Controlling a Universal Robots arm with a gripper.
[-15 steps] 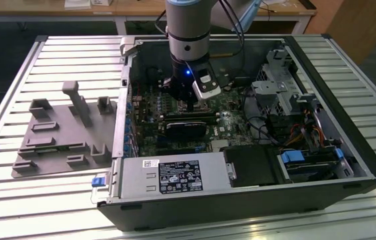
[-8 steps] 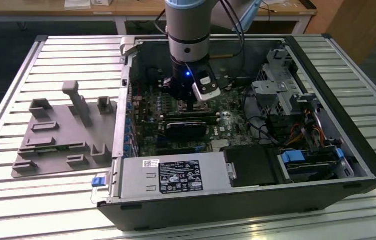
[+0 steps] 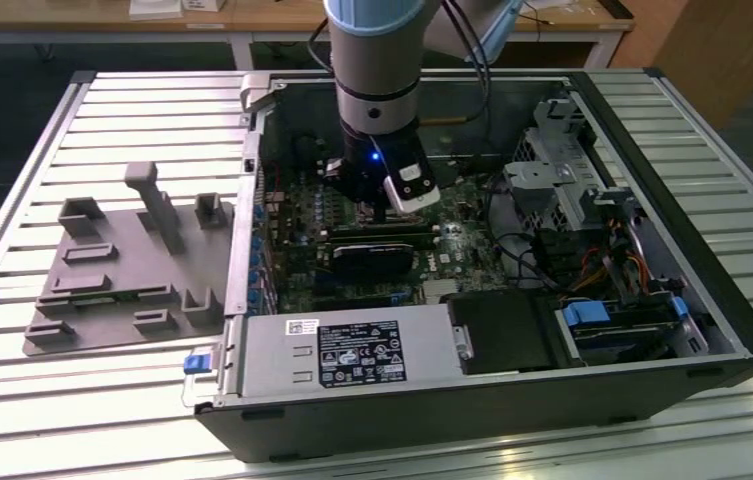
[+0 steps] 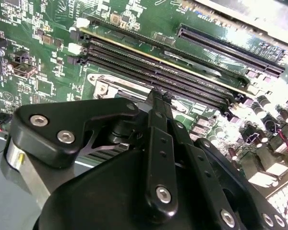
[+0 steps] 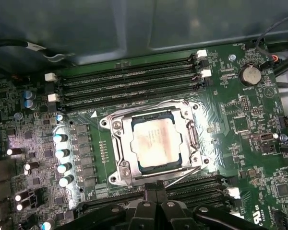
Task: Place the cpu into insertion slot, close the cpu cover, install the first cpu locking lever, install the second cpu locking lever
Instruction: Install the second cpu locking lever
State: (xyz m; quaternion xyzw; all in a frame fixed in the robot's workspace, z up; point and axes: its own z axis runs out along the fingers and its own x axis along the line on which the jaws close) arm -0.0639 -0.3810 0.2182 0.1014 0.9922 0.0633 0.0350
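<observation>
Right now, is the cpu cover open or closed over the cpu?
Closed. In the first wrist view the cpu cover lies flat around the cpu, whose silver face shows through its cut-out.

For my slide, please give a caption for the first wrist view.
Cpu seated in its socket, cpu cover closed around it, gripper just beside.

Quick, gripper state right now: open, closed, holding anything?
Gripper: fingers shut together, nothing seen between them, tips down by the cpu cover; the cpu sits in its socket.

Pale silver cpu (image 5: 157, 142), green circuit board (image 5: 240, 100).
</observation>
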